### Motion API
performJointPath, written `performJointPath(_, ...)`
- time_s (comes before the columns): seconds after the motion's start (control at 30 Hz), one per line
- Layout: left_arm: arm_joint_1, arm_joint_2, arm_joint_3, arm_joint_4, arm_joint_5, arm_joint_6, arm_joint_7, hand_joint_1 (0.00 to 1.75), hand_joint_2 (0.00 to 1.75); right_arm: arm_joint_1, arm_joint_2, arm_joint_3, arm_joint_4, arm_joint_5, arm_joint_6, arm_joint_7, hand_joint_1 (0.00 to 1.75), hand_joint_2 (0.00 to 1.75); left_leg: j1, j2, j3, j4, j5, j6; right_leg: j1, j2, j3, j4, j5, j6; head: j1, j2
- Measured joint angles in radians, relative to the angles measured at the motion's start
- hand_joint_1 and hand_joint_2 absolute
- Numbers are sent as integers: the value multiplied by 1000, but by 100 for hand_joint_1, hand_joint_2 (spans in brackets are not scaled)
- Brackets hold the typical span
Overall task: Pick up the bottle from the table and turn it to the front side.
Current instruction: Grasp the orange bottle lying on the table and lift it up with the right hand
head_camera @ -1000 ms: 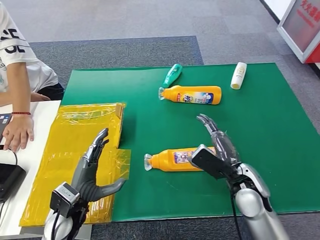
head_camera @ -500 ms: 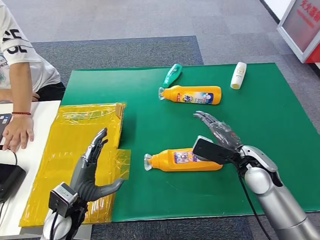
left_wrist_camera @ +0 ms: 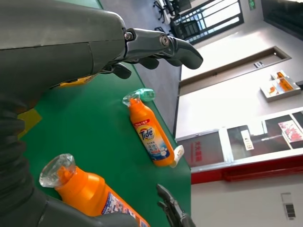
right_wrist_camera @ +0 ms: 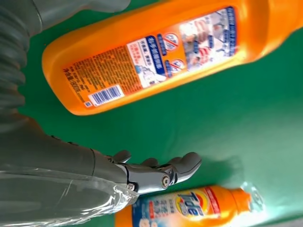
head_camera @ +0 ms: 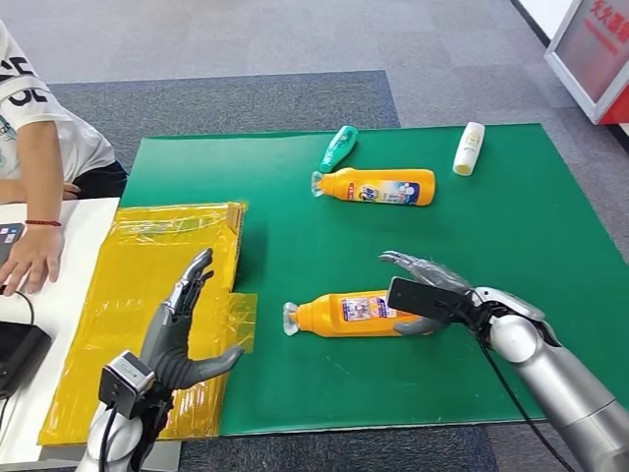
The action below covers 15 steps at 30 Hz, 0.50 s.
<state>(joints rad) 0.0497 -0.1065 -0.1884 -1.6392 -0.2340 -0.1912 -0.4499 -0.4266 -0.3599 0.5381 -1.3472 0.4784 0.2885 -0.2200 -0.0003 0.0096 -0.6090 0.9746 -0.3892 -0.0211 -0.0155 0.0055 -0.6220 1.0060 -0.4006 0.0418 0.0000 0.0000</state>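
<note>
The near orange bottle lies flat on the green mat, barcode-label side up, clear cap leftward.

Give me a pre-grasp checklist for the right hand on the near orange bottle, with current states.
1. Right hand open, holding nothing: ok.
2. Hand around the near orange bottle: base end sits between fingers and thumb; contact cannot tell.
3. Bottle face: barcode side up in the right wrist view, front not showing: not ok.
4. Far orange bottle apart from the grasp zone: ok.
5. Left hand open over the yellow bag, out of the way: ok.
6. Person's hand off the green mat: ok.
</note>
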Motion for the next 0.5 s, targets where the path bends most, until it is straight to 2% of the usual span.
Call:
performJointPath(0.3,-16,10,-3,27,5,0,-5,0,175,-138,-79,111,81,-76,61,62,0,175,-1,0,-2,0,2,2,-2,0,-1,0,3,1,0,0)
performJointPath(0.43,-16,17,-2,36,8,1,-9,0,175,-345,-143,166,105,-189,206,133,0,175,-4,0,-7,0,6,2,-4,1,-8,0,7,2,0,0)
performJointPath(0.5,-17,19,-3,41,9,1,-11,0,175,-449,-166,191,118,-234,248,151,0,175,-4,0,-8,0,8,3,-4,0,-8,0,8,3,0,0)
